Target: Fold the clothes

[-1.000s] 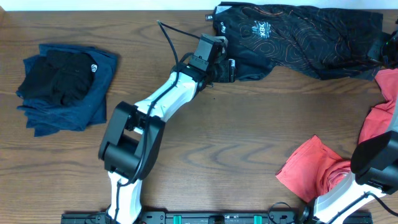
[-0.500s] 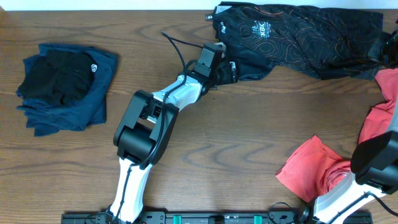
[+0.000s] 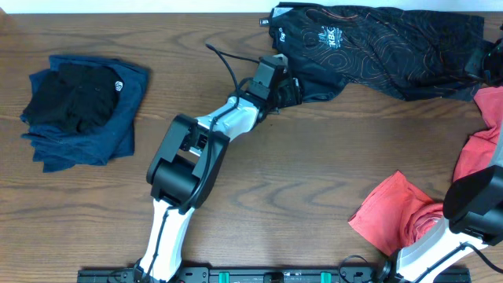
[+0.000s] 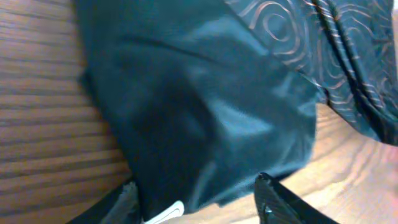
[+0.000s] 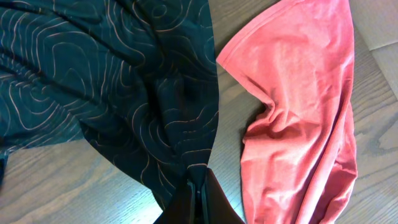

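Observation:
The black garment [image 3: 377, 43] with thin orange contour lines and a chest logo lies spread along the table's far right. My left gripper [image 3: 289, 90] is at its lower left corner. In the left wrist view my left gripper [image 4: 199, 202] is open, and the plain black cloth [image 4: 205, 118] lies between the two fingers [image 4: 273, 199]. My right gripper [image 3: 482, 67] is at the garment's right end. In the right wrist view my right gripper [image 5: 199, 186] is shut on a pinch of the patterned cloth [image 5: 106, 81]. Red garments [image 3: 397, 212] lie at the right; one also shows in the right wrist view [image 5: 298, 124].
A pile of navy blue and black clothes [image 3: 82, 106] lies at the left on the wooden table [image 3: 314, 165]. A second red piece [image 3: 481, 145] lies by the right edge next to the right arm.
My left arm has lowered its gripper onto the black garment's lower left corner. The right gripper and the garments have not moved.

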Robot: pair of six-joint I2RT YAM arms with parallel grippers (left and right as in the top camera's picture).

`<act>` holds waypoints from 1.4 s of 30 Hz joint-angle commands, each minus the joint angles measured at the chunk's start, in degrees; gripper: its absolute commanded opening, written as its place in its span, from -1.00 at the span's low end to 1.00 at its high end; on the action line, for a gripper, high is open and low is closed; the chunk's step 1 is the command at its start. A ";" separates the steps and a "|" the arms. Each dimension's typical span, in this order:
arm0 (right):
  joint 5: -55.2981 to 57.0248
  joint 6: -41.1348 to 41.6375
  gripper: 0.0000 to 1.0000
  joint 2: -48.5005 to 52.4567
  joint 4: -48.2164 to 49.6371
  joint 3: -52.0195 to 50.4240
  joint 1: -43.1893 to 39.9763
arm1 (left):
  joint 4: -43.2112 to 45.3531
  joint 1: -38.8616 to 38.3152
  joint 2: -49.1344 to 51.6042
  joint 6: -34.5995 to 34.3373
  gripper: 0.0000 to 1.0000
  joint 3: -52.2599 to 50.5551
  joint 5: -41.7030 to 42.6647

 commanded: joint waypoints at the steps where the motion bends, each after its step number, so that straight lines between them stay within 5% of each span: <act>1: 0.39 0.61 -0.98 -1.75 -0.20 -0.37 -0.63 | 0.31 -0.48 1.09 -0.13 -0.05 0.13 0.70; 7: 0.39 0.63 -0.98 -1.75 -0.20 -0.37 -0.63 | 0.28 -0.44 1.09 0.26 -0.41 0.13 0.72; 10: 0.39 0.61 -0.98 -1.75 -0.20 -0.37 -0.63 | 0.02 -0.44 1.09 0.28 -0.88 0.13 0.70; 17: 0.42 0.61 -0.98 -1.75 -0.13 -0.37 -0.63 | -8.11 1.31 0.17 3.78 -0.88 0.13 0.72; 27: 0.42 0.61 -0.98 -1.75 -0.07 -0.37 -0.63 | -33.22 12.59 -12.11 13.88 -0.88 0.13 0.70; 42: 0.68 1.92 -0.98 -1.73 -8.52 -1.92 -0.63 | -68.65 26.51 -24.98 19.65 -0.88 0.13 0.72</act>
